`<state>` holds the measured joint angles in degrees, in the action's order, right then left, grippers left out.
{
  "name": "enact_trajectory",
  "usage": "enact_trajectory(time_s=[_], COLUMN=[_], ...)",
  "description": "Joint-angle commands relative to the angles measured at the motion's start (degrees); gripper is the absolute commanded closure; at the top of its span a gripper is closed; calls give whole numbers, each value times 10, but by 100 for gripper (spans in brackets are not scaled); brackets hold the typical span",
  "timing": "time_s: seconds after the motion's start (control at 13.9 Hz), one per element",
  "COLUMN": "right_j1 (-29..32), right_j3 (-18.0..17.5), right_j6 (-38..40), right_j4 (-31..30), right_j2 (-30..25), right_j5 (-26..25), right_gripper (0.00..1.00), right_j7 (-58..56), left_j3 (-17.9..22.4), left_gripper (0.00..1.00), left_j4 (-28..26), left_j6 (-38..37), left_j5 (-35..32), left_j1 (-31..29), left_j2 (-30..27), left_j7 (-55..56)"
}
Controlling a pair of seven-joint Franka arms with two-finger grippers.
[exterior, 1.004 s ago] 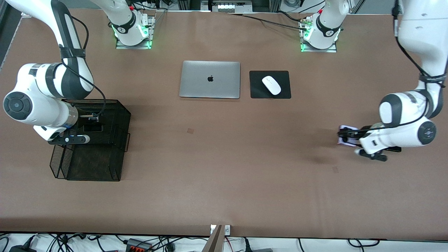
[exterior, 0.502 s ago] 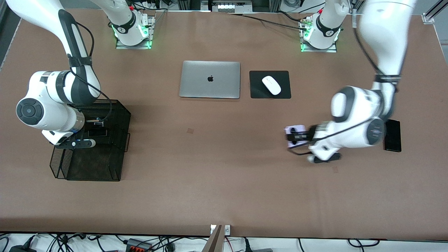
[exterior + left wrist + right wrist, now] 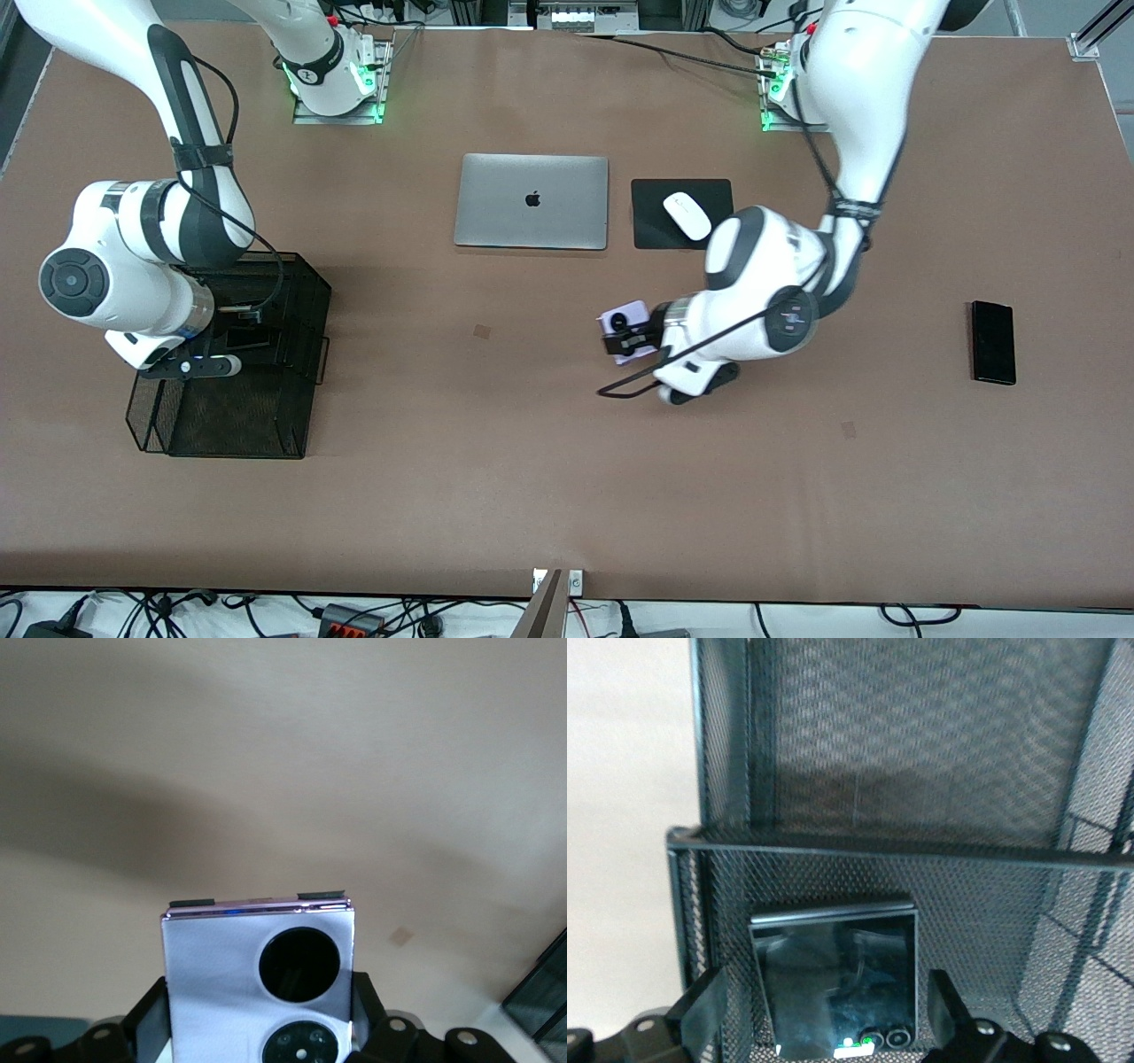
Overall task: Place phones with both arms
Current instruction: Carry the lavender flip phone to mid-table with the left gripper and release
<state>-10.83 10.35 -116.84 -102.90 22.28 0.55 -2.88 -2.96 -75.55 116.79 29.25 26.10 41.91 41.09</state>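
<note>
Brown table (image 3: pixel 549 461) | left pincer (image 3: pixel 257 1028) clamps lilac phone (image 3: pixel 257 983) — lower edge cut off | right pincer (image 3: pixel 824 1010) spread around black phone (image 3: pixel 833 979)

Middle table (image 3: pixel 496 416): lying bare between rack (image 3: pixel 232 390) and left gripper (image 3: pixel 631 341).
Obstacles: laptop (image 3: pixel 532 201) and mouse (image 3: pixel 687 215) sitting near the bases.
Rack: right gripper (image 3: pixel 237 319) filling its upper compartment.
</note>
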Motion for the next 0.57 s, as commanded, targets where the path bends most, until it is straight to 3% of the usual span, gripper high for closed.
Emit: enact_trajectory(time_s=[0.0,0.14,0.5], right_j1=[2,2,3], right_j3=[-2,-2,-2], right_j6=[61,119,165], right_j4=[48,108,204], right_j2=[-21,-22,-21], right_j5=[8,6,5], right_gripper=[0,0,0], right_j7=[-2,-2,-10], left_j3=[30,60,80], left_gripper=[55,56,55], left_j4=[102,150,160], left_j6=[47,89,296], left_j5=[13,33,85], left_j1=[62,101,179], left_j2=[71,109,161], left_j7=[37,66,90])
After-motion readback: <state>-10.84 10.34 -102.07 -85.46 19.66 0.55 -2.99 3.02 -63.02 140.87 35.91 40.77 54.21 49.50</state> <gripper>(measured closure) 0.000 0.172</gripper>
